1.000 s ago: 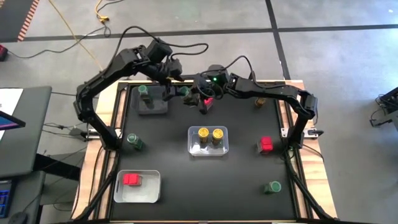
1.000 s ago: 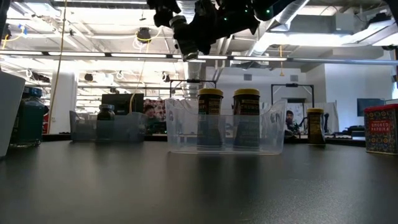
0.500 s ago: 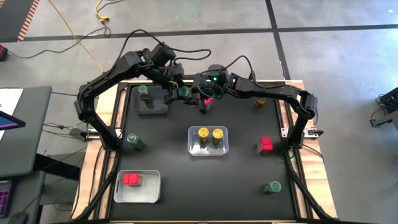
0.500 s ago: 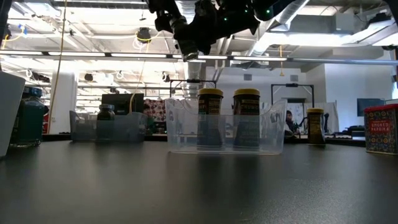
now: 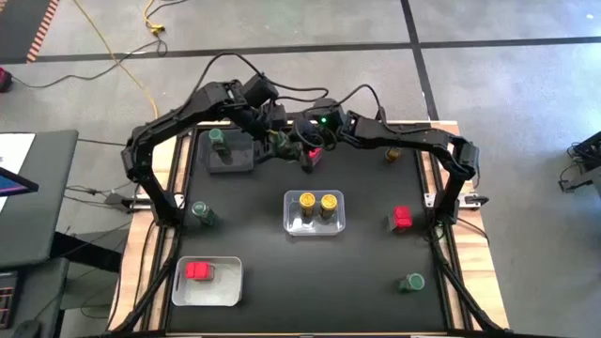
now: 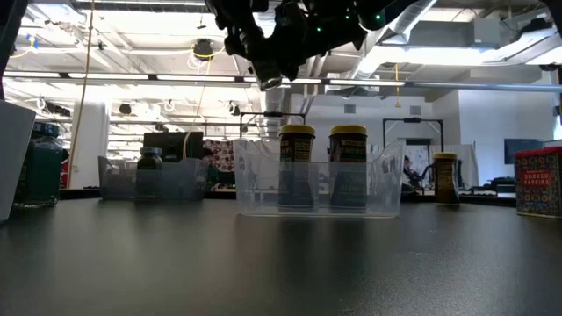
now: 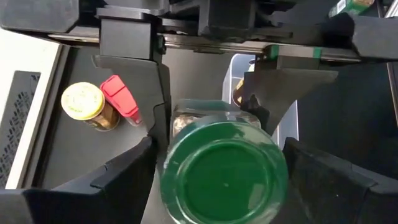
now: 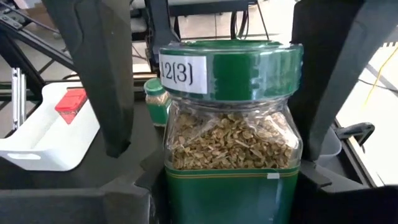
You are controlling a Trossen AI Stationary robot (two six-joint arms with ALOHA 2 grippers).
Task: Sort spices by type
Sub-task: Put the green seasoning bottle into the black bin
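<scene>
A green-lidded jar [image 8: 230, 124] is seen in both wrist views — the right wrist view shows its label and dried contents, the left wrist view only its lid. It is held off the desk [image 5: 357, 272] at the far edge, beside the grey bin [image 5: 230, 155]. The right gripper [image 5: 310, 150] jaws are clamped on its body. The left gripper [image 5: 274, 136] jaws flank the lid; contact cannot be told. Both arms are stretched inward, meeting at the jar.

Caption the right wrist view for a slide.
Green-lidded spice jar of dried herbs, lid labelled 12(3), held between the right claw fingers, a white bin with a red box behind.
</scene>
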